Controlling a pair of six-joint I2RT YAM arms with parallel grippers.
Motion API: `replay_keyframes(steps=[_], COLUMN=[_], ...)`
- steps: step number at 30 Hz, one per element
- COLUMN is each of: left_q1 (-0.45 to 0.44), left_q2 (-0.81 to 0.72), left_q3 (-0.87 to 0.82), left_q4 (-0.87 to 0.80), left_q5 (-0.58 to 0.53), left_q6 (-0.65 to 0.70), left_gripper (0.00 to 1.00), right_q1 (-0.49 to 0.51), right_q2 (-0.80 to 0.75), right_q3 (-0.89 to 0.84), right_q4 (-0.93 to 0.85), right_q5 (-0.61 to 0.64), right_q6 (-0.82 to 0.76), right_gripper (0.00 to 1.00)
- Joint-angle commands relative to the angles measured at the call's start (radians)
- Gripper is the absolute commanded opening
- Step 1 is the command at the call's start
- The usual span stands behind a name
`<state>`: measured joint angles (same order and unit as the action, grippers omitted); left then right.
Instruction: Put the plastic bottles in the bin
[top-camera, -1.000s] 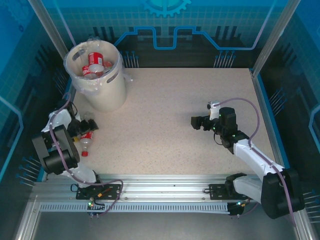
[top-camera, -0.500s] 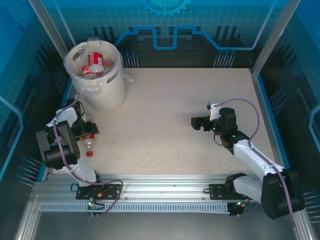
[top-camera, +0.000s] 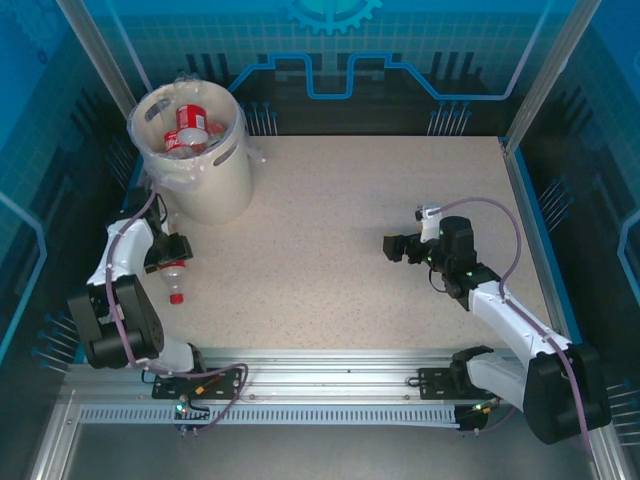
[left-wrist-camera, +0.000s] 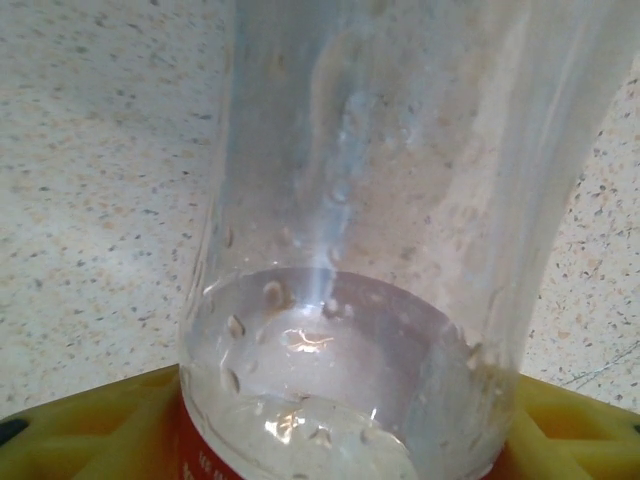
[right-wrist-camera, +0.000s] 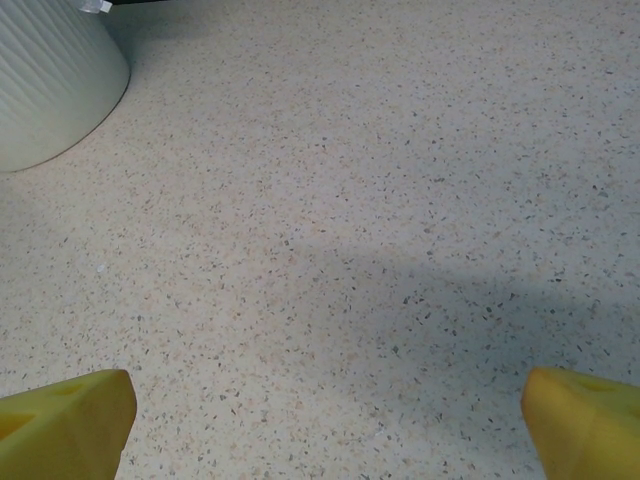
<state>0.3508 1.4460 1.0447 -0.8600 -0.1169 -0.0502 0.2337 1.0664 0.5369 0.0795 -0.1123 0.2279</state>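
Over at the left edge of the bench (top-camera: 330, 210), the left claw (top-camera: 170, 250) is clamped on a bottle (top-camera: 172, 280). From the wrist we see the clear body (left-wrist-camera: 370, 230) wedged between the yellow fingers (left-wrist-camera: 70, 430), with the red label (left-wrist-camera: 200, 465) right at the grip. That is a hold across the wide middle, where we judge thin plastic gives the pads most to bite on. The red cap (top-camera: 172, 297) points toward the near edge, away from the claw. We cannot tell whether the bottle is off the bench or resting on it.

The bin (top-camera: 205, 195) stands just beyond the claw in the far-left corner, so the carry is short. Its wall is tall, though, and we reckon the lift must clear the rim and the loose liner before release. Red-labelled bottles (top-camera: 190, 122) already lie inside. This is the one we spot outside, so the job looks nearly done.

On the other side, the right claw (top-camera: 393, 246) hangs over bare bench, well apart from the bin. Its fingers (right-wrist-camera: 65, 415) are spread wide with nothing between them. It points toward the bin's ribbed wall (right-wrist-camera: 45, 85), and we take it to be parked out of the left arm's way.
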Motion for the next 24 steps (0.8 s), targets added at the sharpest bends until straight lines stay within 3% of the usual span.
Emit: replay_keyframes(steps=[1, 5, 9, 16, 21, 24], left_q1=[0.027, 0.125, 0.172, 0.178, 0.170, 0.114], left_q2=[-0.044, -0.092, -0.213, -0.400, -0.409, -0.388], left_q3=[-0.006, -0.045, -0.066, 0.029, 0.208, 0.310], left_q4=[-0.018, 0.032, 0.085, 0.123, 0.103, 0.078], left_q5=[-0.052, -0.031, -0.090, -0.138, -0.036, -0.013], left_q6=[-0.047, -0.101, -0.130, -0.195, -0.239, -0.247], left_gripper=[0.61, 0.58, 0.57, 0.54, 0.53, 0.53], right_q1=[-0.017, -0.017, -0.016, -0.015, -0.014, -0.010], right_q2=[-0.022, -0.033, -0.042, -0.052, -0.058, -0.062], right_q3=[0.030, 0.038, 0.041, 0.044, 0.047, 0.046], right_q4=[-0.020, -0.038, -0.051, -0.075, -0.087, -0.086], right_q5=[0.005, 0.010, 0.016, 0.026, 0.036, 0.041], right_q6=[-0.008, -0.016, -0.019, -0.022, -0.020, -0.006], right_gripper=[1.00, 1.00, 1.00, 1.00, 1.00, 1.00])
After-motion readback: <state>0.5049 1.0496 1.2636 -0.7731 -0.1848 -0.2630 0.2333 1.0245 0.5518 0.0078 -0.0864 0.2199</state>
